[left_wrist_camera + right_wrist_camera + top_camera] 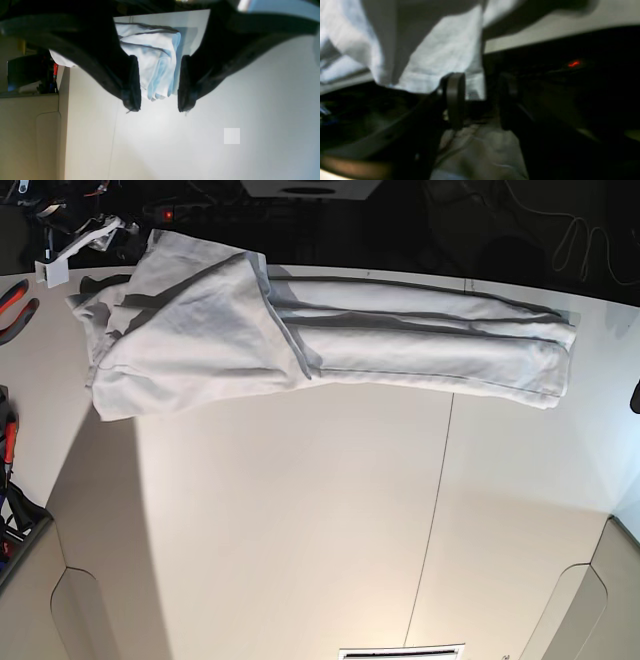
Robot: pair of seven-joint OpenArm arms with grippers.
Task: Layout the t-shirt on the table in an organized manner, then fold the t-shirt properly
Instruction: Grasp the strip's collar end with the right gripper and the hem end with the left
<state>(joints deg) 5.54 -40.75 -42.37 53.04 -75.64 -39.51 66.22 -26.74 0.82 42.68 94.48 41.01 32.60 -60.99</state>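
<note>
Left hand (158,83): held released above the surface (225,100), nothing grasped.
Right hand (480,100): seen apart in a blurred view; cloth hangs just beyond, grasp cannot be told.
T-shirt (330,340): stretched along the surface's 12 o'clock edge, bunched toward 10 o'clock.

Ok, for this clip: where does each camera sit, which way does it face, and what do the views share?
Left wrist: on the left arm, looking down at the table; the open left tool frames the t-shirt.
Right wrist: on the right arm, close behind the right tool, blurred, cloth beside it; grip unclear.
Base: high, looking down on the table with the t-shirt stretched along the far edge; no arms clearly visible.
All three share the t-shirt.
</note>
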